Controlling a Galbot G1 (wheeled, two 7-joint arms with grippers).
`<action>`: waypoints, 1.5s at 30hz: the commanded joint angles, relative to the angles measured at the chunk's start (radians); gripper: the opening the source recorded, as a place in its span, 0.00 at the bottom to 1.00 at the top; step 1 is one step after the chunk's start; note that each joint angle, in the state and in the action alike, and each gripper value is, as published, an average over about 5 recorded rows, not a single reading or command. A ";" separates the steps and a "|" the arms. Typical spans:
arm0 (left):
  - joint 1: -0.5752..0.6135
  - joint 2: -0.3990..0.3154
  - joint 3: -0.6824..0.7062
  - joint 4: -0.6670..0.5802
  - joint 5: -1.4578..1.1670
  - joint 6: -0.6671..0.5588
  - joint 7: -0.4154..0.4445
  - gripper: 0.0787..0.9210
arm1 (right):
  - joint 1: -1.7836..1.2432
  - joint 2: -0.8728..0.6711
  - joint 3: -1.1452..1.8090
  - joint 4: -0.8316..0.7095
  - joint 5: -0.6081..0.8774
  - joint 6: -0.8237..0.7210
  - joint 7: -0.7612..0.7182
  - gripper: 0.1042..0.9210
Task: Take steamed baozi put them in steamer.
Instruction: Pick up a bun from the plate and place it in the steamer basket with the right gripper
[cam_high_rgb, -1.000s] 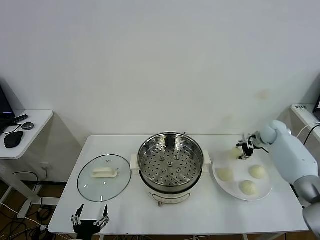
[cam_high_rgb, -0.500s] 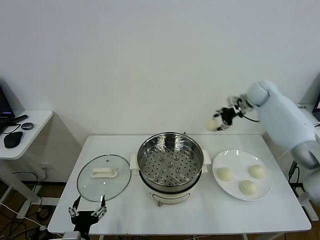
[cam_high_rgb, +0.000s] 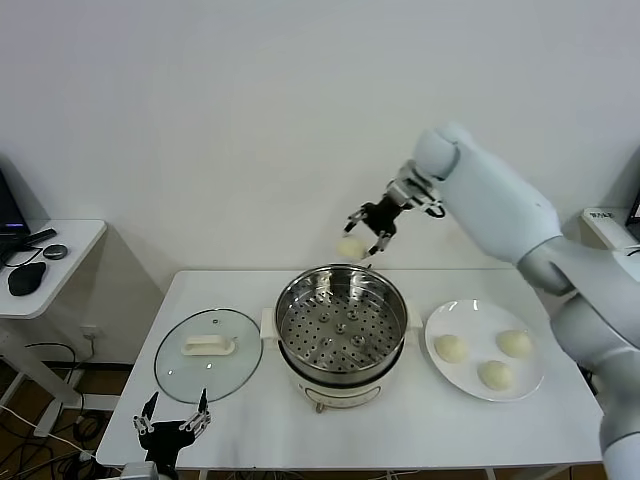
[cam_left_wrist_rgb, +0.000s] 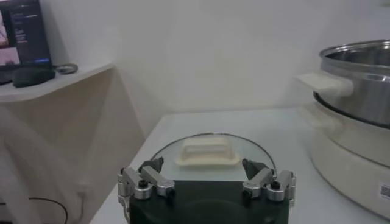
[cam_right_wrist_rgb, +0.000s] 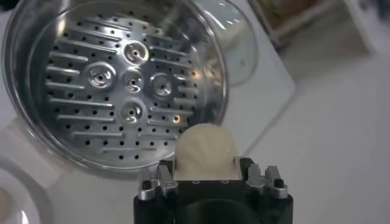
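My right gripper (cam_high_rgb: 362, 230) is shut on a cream-white baozi (cam_high_rgb: 351, 247) and holds it in the air above the far rim of the steamer (cam_high_rgb: 341, 320). In the right wrist view the baozi (cam_right_wrist_rgb: 205, 151) sits between the fingers over the rim of the perforated tray (cam_right_wrist_rgb: 116, 91). The tray is bare. Three more baozi (cam_high_rgb: 450, 348) (cam_high_rgb: 514, 343) (cam_high_rgb: 495, 375) lie on the white plate (cam_high_rgb: 531, 382) to the right of the steamer. My left gripper (cam_high_rgb: 172, 428) is open and empty, low at the table's front left edge, near the glass lid (cam_left_wrist_rgb: 206, 152).
The glass lid (cam_high_rgb: 209, 354) with a white handle lies flat on the table left of the steamer. A side table (cam_high_rgb: 40, 268) with a mouse stands at far left. The wall is close behind the table.
My right gripper lifted one baozi off the plate and carried it up and to the left, from above the plate to above the steamer's far rim. The left gripper shifted slightly.
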 joint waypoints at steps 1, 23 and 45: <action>-0.002 0.000 0.000 -0.001 -0.005 0.001 -0.001 0.88 | -0.025 0.090 -0.028 0.025 -0.208 0.119 0.029 0.62; -0.010 -0.009 -0.006 0.013 -0.011 0.003 -0.001 0.88 | -0.135 0.077 0.009 0.024 -0.303 0.119 0.035 0.62; -0.013 -0.007 -0.005 0.025 -0.011 0.002 -0.001 0.88 | -0.083 0.002 -0.018 0.077 -0.104 0.090 0.069 0.88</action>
